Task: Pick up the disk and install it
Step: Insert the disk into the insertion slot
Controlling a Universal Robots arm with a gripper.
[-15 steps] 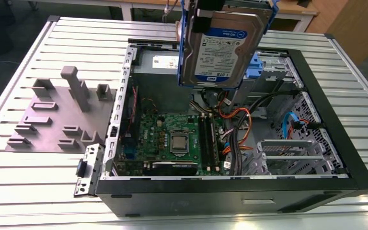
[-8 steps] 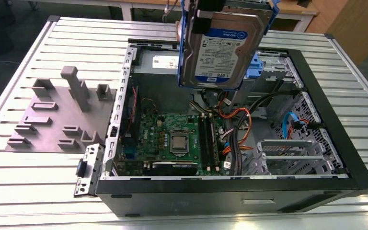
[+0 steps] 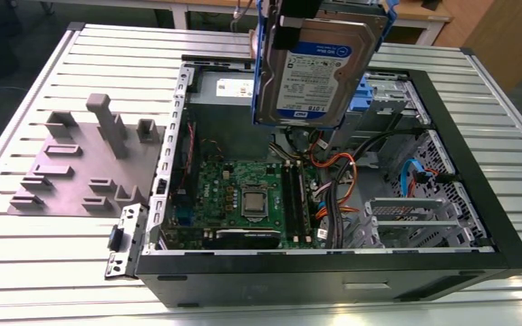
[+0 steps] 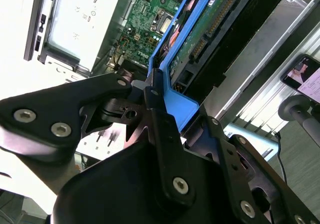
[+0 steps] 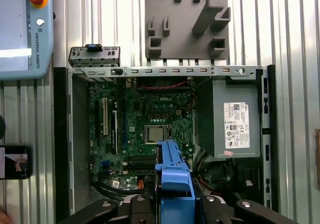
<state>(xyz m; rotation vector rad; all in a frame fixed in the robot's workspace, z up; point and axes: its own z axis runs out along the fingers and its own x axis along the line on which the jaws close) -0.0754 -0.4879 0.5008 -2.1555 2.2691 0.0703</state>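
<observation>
- One hard disk point(image 3: 320, 75), blue-railed, hangs aloft over the open computer case point(image 3: 492, 234) on your counter point(image 3: 43, 261).
- Your end effector point(image 4: 152, 92) is pinching its blue carrier rail.

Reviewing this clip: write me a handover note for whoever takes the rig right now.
End effector: shut on the disk, clamped on its blue carrier rail.
Disk: held in the air above the open computer case, label facing the exterior view, clear of the motherboard.
Done: pick-up.
Left: install; the disk is not yet seated in the case.
</observation>
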